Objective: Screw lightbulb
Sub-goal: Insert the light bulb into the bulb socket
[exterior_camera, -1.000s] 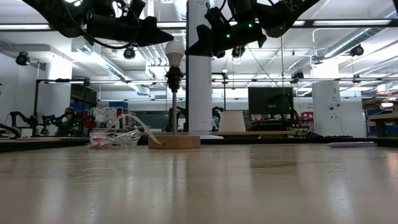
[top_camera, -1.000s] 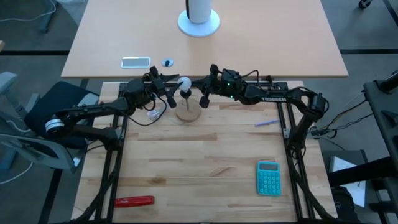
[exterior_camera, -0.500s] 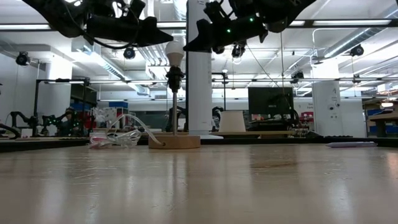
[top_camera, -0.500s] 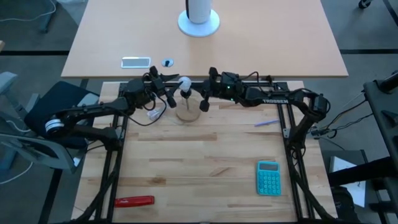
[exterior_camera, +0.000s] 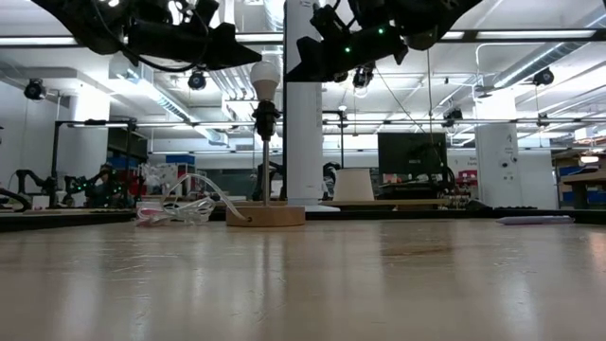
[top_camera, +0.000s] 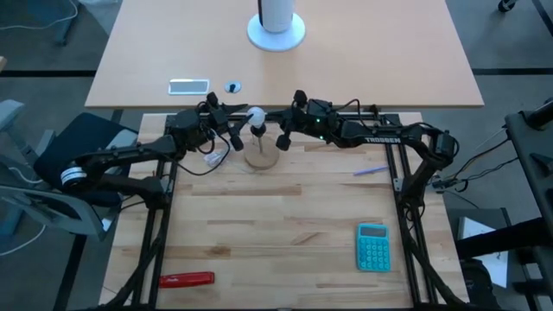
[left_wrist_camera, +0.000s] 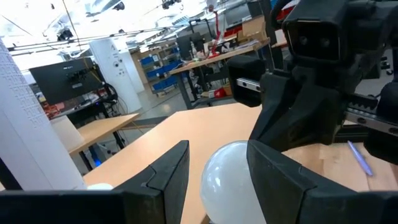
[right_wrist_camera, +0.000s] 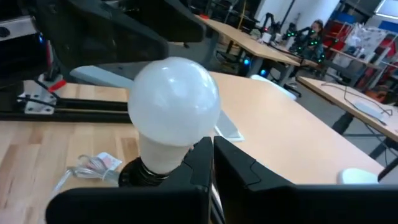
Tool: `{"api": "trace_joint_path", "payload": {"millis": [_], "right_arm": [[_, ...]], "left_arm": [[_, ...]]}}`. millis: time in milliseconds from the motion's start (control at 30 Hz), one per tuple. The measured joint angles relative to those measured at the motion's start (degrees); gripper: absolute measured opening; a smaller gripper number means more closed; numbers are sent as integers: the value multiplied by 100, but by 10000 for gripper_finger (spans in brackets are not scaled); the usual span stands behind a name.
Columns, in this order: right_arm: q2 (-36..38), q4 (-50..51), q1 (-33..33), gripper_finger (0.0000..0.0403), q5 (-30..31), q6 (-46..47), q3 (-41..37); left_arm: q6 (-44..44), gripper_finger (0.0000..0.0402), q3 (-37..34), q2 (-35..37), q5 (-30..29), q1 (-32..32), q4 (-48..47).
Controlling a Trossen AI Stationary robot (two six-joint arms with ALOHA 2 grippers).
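Beside lightbulb (top_camera: 256,115), right pincer (top_camera: 289,130) slightly back

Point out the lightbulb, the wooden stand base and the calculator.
lightbulb (exterior_camera: 265,78), low view, on its white globe.
wooden stand base (exterior_camera: 266,216), low view, on the disc's side.
calculator (top_camera: 373,246), high view, on its keypad.

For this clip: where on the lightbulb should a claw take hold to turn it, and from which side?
Grip the lightbulb on its round white globe, coming in level from the side. It stands upright in a socket atop a thin post on the wooden stand, so the neck is buried and only the globe is free. The left claw already straddles it; the right claw sits opposite.
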State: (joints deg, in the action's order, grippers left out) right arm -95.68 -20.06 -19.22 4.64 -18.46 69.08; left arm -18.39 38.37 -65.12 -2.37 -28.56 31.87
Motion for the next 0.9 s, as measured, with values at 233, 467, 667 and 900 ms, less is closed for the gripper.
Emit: {"api": "trace_joint_path", "payload": {"millis": [233, 467, 667, 900], "right_arm": [[0, -269, -28, 1, -3, -1, 2], [-28, -320, -39, 1, -59, 65, 4], [-33, -301, -39, 0, -210, 190, 4], [-37, -286, -17, 0, -339, 330, 4]], "left_arm": [[5, 155, 0, -20, 36, 6, 16], [28, 155, 2, -31, 149, 7, 18], [28, 155, 7, -44, 153, 7, 29], [26, 155, 7, -42, 156, 7, 28]]}}
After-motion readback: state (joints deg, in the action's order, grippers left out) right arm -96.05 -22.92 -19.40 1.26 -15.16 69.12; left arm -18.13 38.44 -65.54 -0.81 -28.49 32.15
